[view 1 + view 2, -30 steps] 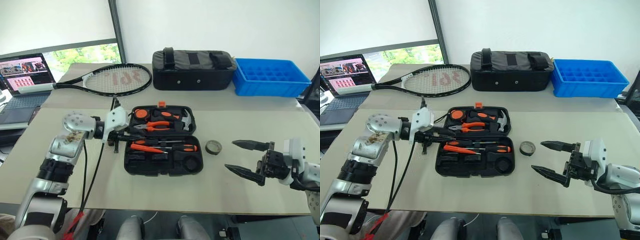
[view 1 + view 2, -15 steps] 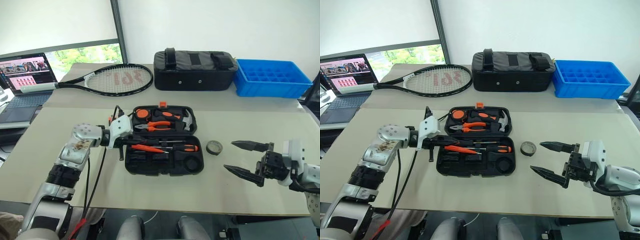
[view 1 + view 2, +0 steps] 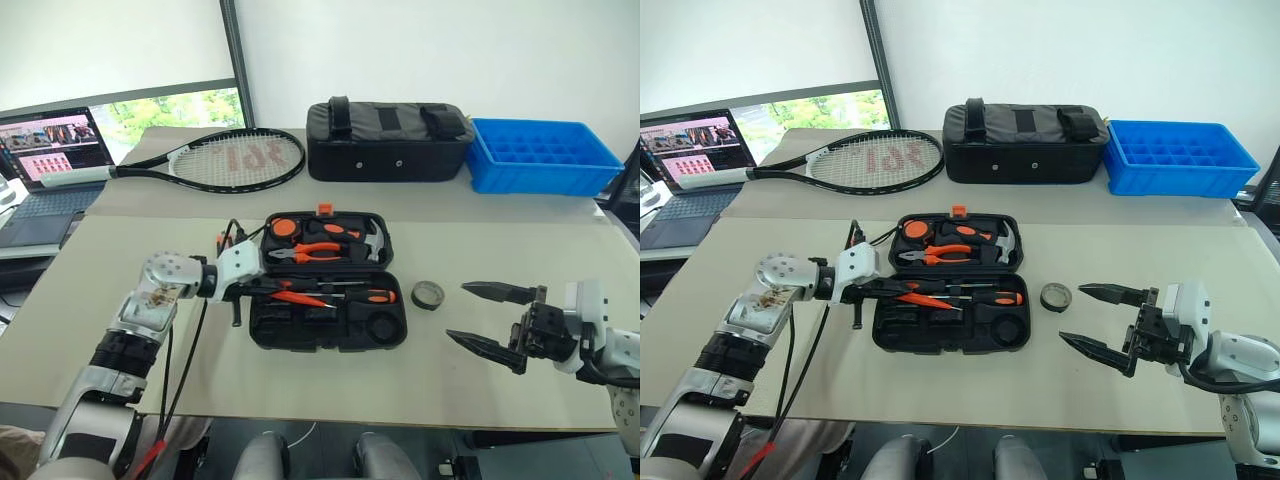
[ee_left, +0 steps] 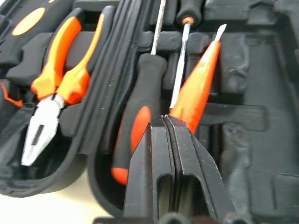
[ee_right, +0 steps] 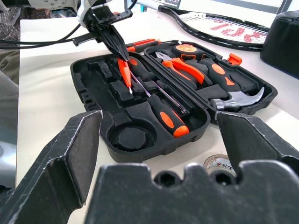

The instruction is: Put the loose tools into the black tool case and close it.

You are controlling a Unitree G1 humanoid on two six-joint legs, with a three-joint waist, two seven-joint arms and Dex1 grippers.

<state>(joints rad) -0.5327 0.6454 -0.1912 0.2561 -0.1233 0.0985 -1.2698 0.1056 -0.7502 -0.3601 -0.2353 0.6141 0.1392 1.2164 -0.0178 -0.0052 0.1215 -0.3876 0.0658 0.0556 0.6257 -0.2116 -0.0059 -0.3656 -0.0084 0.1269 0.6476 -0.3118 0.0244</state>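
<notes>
The black tool case lies open on the table. Pliers and a hammer sit in its far half, and orange-black screwdrivers in its near half. My left gripper reaches in from the case's left side and is shut beside a slim orange screwdriver. That screwdriver slants down over the near half's slots, its tip close to the foam. A small dark tape roll lies on the table right of the case. My right gripper hangs open beyond the roll, holding nothing.
A tennis racket, a black fabric bag and a blue tray line the far table. A laptop stands at the far left. Bare tabletop lies in front of the case and around the roll.
My left gripper has come down and further over the case's near half, now shut beside the orange screwdriver. The right gripper has stayed where it was, open.
</notes>
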